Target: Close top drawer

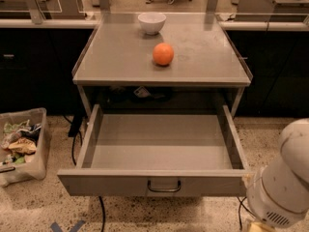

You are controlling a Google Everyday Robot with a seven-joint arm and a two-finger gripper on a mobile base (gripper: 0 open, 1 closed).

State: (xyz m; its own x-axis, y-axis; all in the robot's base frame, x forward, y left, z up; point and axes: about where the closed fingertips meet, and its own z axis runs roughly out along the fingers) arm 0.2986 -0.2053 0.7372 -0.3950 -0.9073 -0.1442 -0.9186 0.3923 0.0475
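The top drawer (pixel 159 149) is a wide shallow grey metal drawer. It is pulled fully out of the grey cabinet and is empty inside. Its flat front panel (pixel 96 183) faces me, with a small dark wire handle (pixel 164 186) at its centre. My white arm (pixel 282 187) fills the bottom right corner, just right of the drawer's front right corner. Only a pale sliver of my gripper (pixel 255 225) shows at the bottom edge, below and to the right of the drawer front. No other drawers show.
An orange (pixel 163 54) and a white bowl (pixel 152 22) sit on the cabinet top (pixel 120 57). A clear bin (pixel 21 144) of wrappers stands on the speckled floor at left. Cables hang under the cabinet. Dark counters run along the back.
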